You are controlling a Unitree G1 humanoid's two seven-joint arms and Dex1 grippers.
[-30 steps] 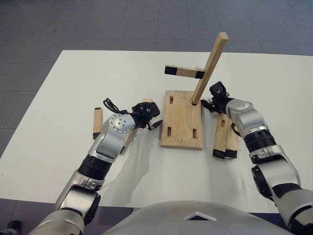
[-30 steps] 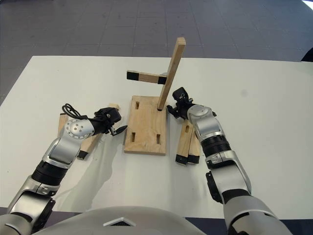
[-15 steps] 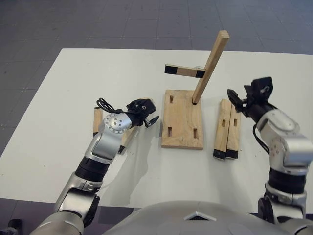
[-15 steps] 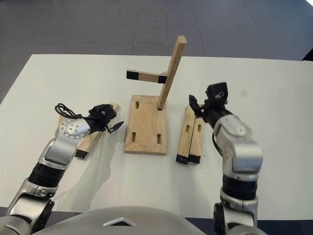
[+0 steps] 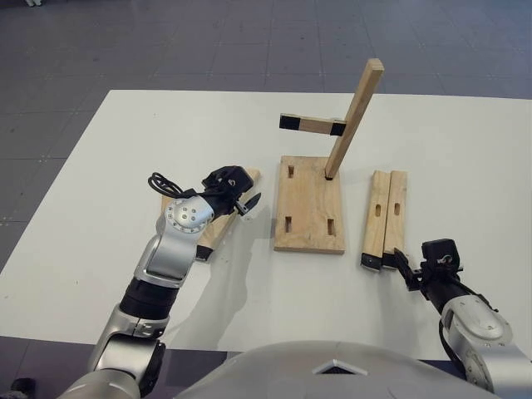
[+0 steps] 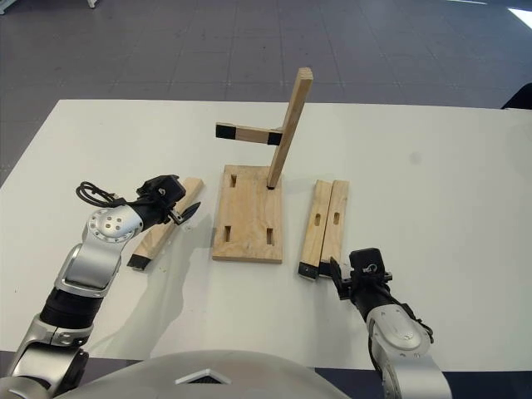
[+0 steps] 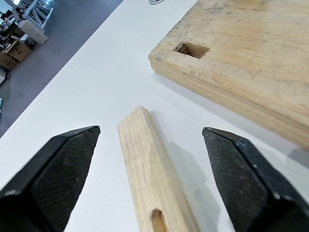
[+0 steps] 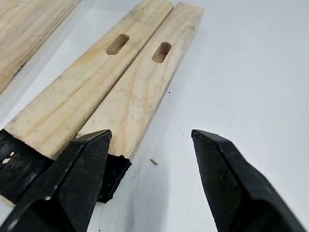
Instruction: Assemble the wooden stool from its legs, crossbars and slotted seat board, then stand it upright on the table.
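The slotted seat board [image 5: 309, 204] lies flat mid-table. One leg [image 5: 355, 116] stands tilted in its far right slot, with a black-tipped crossbar [image 5: 313, 125] jutting left from it. Two more legs [image 5: 385, 218] lie side by side to the right of the board. My right gripper [image 5: 404, 268] hovers open just short of their black near ends [image 8: 19, 162]. Another leg [image 6: 162, 229] lies left of the board. My left gripper [image 5: 247, 203] is open over that leg's far end [image 7: 145, 159], one finger on each side, not touching it.
The white table [image 5: 125, 166] has bare room at the far left, the far right and along the near edge. Grey tiled floor lies beyond the far edge. A small wood chip [image 8: 153, 161] lies by the right gripper.
My right arm has drawn back from the base of the upright leg toward the near edge, down to the black ends of the two lying legs. The left gripper drifted slightly left.
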